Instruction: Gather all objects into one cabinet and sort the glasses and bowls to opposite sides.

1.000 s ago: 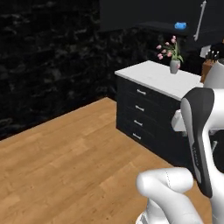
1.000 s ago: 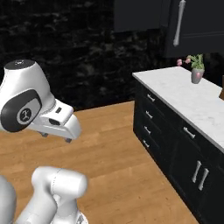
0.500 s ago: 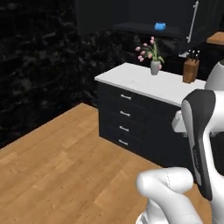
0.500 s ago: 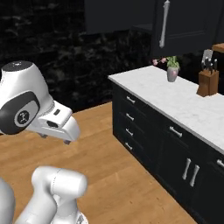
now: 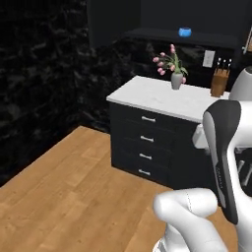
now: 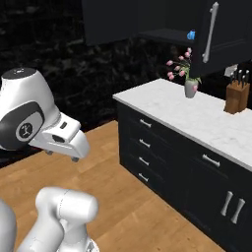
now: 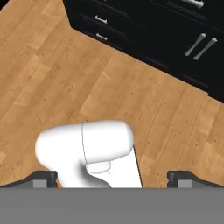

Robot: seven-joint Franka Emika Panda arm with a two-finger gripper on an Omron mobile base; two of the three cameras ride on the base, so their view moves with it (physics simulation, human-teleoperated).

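A small bright blue bowl [image 5: 184,32] sits on the dark shelf of the black wall cabinet [image 5: 206,38]. In the right base view the cabinet's tall door [image 6: 219,34] stands open with its white bar handle facing me, and the blue bowl [image 6: 191,35] peeks out beside its edge. My gripper [image 7: 113,178] is open and holds nothing. It points down at the wooden floor, well short of the counter. The glasses are out of view.
A white counter [image 5: 162,98] tops black base drawers [image 5: 145,145] ahead. On it stand a vase of pink flowers [image 5: 175,78] and a knife block [image 5: 219,83]. Wooden floor [image 5: 74,192] stretches between me and the drawers, with a dark wall on the left.
The whole picture has shifted: the base has moved, so the counter and cabinet now sit closer and further left. The arm keeps its pose and the gripper stays open.
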